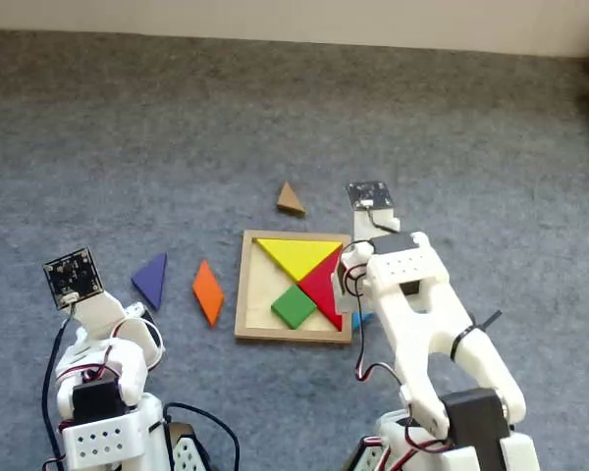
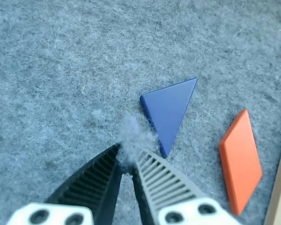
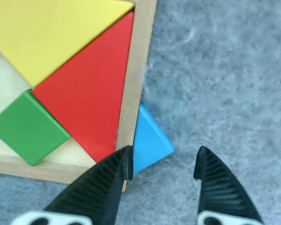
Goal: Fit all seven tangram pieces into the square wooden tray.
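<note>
Since right arm covered tray's (image 1: 247,294) near corner in high view, light blue triangle (image 3: 149,140) showed there only as sliver. Tray cut off by frame in both wrist views. Right gripper (image 3: 165,155) fingers stood apart, light blue triangle between them, lying on carpet (image 1: 128,147) against tray's outer rim. Yellow triangle (image 1: 296,255), red triangle (image 1: 324,285) and green square (image 1: 294,306) sat inside tray. Left gripper (image 2: 126,161) fingers were together, tips just beside dark blue triangle (image 2: 168,110). Orange parallelogram (image 2: 240,161) lay between that piece and tray. Brown triangle (image 1: 291,199) lay just beyond tray's far edge.
</note>
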Controlling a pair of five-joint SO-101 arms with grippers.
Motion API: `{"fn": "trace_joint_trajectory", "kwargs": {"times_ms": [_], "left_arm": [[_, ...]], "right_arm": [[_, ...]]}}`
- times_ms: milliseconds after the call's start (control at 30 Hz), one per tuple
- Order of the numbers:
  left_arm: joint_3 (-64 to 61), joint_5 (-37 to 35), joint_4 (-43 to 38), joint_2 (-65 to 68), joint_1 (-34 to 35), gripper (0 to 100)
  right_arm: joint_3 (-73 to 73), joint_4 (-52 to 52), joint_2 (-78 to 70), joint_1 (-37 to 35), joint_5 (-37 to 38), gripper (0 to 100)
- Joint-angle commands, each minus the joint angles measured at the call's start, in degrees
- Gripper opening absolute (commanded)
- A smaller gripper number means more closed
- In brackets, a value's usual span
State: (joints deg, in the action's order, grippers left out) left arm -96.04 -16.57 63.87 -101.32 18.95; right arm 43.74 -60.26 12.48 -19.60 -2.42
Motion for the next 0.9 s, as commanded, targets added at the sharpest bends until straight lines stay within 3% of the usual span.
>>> {"fn": "trace_joint_trajectory", "kwargs": {"times_ms": [0,433,867], "left_arm": [[-1.19,-0.44,-0.44,-1.36,0.75,1],[-1.19,-0.44,-0.44,-1.36,0.75,1],[-1.19,-0.44,-0.44,-1.36,0.75,1]], "right_arm": [[-0.4,1.45,-1.01,-0.04,-0.44,22.0],[-5.85,2.42,-8.92,6.2,0.0,18.3],[-6.11,1.19,-8.92,6.29,0.09,18.1]]}}
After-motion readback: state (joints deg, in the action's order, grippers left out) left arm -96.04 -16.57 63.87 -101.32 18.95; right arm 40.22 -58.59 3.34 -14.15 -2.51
